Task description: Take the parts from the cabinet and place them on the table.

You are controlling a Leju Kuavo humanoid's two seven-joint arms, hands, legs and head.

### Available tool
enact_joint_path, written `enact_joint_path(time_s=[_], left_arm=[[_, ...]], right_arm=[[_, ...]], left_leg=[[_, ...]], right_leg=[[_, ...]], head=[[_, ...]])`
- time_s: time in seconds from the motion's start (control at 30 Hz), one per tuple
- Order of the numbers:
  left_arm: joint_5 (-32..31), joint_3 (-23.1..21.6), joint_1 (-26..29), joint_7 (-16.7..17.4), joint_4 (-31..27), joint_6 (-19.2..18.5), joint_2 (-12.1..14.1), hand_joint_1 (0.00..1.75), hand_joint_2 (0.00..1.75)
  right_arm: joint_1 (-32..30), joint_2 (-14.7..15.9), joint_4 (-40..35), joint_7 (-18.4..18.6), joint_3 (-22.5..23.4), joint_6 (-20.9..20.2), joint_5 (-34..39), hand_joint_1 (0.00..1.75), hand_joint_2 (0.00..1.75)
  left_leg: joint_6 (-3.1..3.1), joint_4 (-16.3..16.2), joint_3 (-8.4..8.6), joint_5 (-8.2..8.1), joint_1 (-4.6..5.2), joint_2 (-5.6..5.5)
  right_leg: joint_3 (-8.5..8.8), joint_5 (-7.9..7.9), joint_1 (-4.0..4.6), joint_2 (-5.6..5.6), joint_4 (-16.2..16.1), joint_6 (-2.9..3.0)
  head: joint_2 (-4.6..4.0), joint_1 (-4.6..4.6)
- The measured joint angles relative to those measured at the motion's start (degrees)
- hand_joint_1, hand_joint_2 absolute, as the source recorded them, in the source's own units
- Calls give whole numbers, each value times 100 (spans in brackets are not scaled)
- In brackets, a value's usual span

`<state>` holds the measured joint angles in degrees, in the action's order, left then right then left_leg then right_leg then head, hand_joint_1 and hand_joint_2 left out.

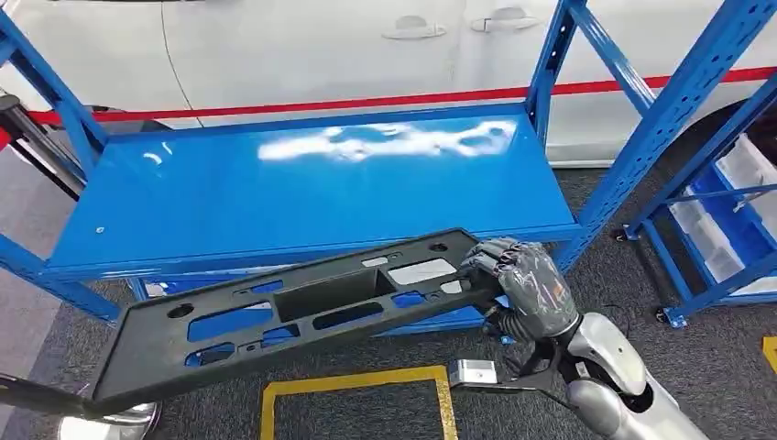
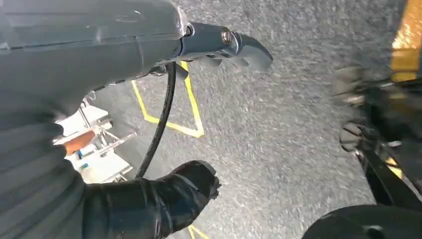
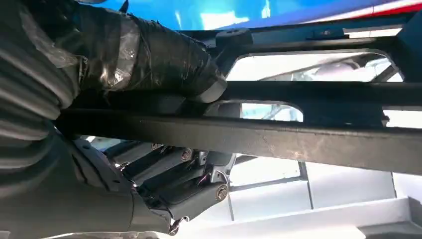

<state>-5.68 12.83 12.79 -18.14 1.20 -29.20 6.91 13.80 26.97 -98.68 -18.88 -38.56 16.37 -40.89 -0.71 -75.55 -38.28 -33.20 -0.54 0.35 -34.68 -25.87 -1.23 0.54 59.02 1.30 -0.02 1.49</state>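
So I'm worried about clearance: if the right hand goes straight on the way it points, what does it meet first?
Probably the blue shelf: the right hand, gripping the black part, points towards its front edge. Depth is unclear.

The blue shelf lies bare and open (its uprights flank it); the black panel spans its front.

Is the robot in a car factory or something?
Probably a car workshop or plant: a white car stands behind blue metal shelving, and the right hand holds a long black plastic part.
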Motion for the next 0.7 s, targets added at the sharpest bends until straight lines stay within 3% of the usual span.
enact_joint_path(time_s=[0.03, 0.07, 0.1, 0.13, 0.17, 0.23, 0.27, 0.3, 0.33, 0.4, 0.43, 0.47, 0.5, 0.57, 0.6, 0.63, 0.67, 0.7], left_arm=[[-18, -9, -14, 0, 0, -13, 24, 0, 175], [-22, -22, -23, 2, 0, -17, 52, 0, 175], [-24, -33, -28, 2, 0, -17, 65, 0, 175], [-31, -42, -31, 2, 0, -20, 98, 0, 175], [-33, -48, -31, 9, 0, -30, 107, 0, 175], [-42, -74, -38, 24, 0, -44, 127, 0, 175], [-52, -94, -38, 33, 2, -50, 140, 0, 175], [-66, -107, -57, 44, 2, -57, 142, 0, 175], [-83, -118, -64, 50, 0, -61, 157, 0, 175], [-105, -127, -76, 55, 0, -63, 164, 0, 175], [-116, -133, -85, 57, 0, -65, 166, 0, 175], [-118, -135, -90, 57, 0, -68, 170, 0, 175], [-122, -138, -95, 57, 0, -70, 173, 0, 175], [-151, -140, -101, 57, 0, -76, 173, 0, 175], [-155, -142, -114, 57, 0, -81, 175, 0, 175], [-166, -142, -136, 57, 0, -87, 175, 0, 175], [-179, -144, -155, 59, 0, -101, 195, 0, 175], [-201, -149, -151, 61, 0, -107, 210, 0, 175]], right_arm=[[29, -7, 11, 11, -22, -9, 2, 175, 175], [57, -9, 15, 11, -39, -17, 2, 175, 175], [75, -9, 15, 11, -50, -17, 2, 175, 175], [106, -17, 15, 13, -57, -17, 9, 175, 175], [124, -17, 17, 20, -63, -20, 13, 175, 175], [177, -31, 39, 37, -79, -17, 17, 175, 175], [185, -35, 44, 48, -81, -13, 20, 175, 175], [194, -37, 57, 59, -83, -13, 28, 175, 175], [219, -37, 72, 81, -83, -13, 44, 175, 175], [251, -46, 105, 116, -83, -11, 68, 175, 175], [258, -52, 122, 125, -83, -13, 77, 175, 175], [264, -59, 138, 125, -85, -13, 79, 175, 175], [276, -70, 159, 127, -85, -13, 79, 175, 175], [307, -85, 190, 131, -85, -13, 81, 175, 175], [327, -87, 194, 135, -85, -13, 85, 175, 175], [360, -90, 203, 142, -85, -13, 96, 175, 175], [382, -94, 205, 144, -74, -13, 103, 175, 175], [394, -100, 227, 149, -79, -18, 105, 175, 175]], left_leg=[[13, 292, 264, 263, -1, -1], [37, 769, 626, 412, -1, -8], [59, 1171, 916, 406, 0, -19], [96, 1820, 1318, 179, 41, -50], [112, 1978, 1375, 112, 40, -52], [160, 1935, 1271, 192, 74, -53], [216, 1999, 1229, 291, 47, -43], [257, 2014, 1178, 365, 23, 4], [333, 2013, 1091, 431, 28, 8], [377, 1988, 930, 555, 54, 24], [384, 1963, 837, 620, 68, 29], [385, 1923, 726, 680, 81, 27], [378, 1871, 593, 733, 90, 15], [358, 1748, 363, 813, 105, -61], [348, 1694, 279, 848, 105, -78], [322, 1656, 197, 888, 122, -105], [300, 1639, 184, 933, 118, -134], [262, 1668, 176, 1007, 99, -175]], right_leg=[[-90, 54, -2, 0, 21, -12], [-159, 102, -4, -4, 39, -28], [-191, 133, -4, -6, 52, -44], [-233, 187, 23, -14, 77, -86], [-241, 237, 17, -3, 62, -116], [-247, 383, -9, -2, -13, -196], [-262, 419, 21, -10, -31, -253], [-310, 223, -17, -39, 65, -258], [-390, -161, -11, -39, 307, -267], [-563, -828, -8, -40, 1103, -287], [-615, -957, -7, -40, 1480, -296], [-603, -878, -6, -41, 1684, -297], [-501, -671, -5, -41, 1697, -285], [27, -263, 17, -77, 1114, -217], [387, -266, 38, -180, 643, -164], [691, -545, 50, -343, 150, -102], [800, -621, 34, -337, -111, -129], [751, -560, 73, -285, -65, -108]], head=[[0, 0], [0, -2], [0, 0], [0, 0], [0, -4], [0, -2], [0, -9], [0, -4], [0, -17], [0, -17], [0, -13], [0, -15], [0, -15], [0, -13], [0, -13], [0, -11], [0, -9], [0, -11]])
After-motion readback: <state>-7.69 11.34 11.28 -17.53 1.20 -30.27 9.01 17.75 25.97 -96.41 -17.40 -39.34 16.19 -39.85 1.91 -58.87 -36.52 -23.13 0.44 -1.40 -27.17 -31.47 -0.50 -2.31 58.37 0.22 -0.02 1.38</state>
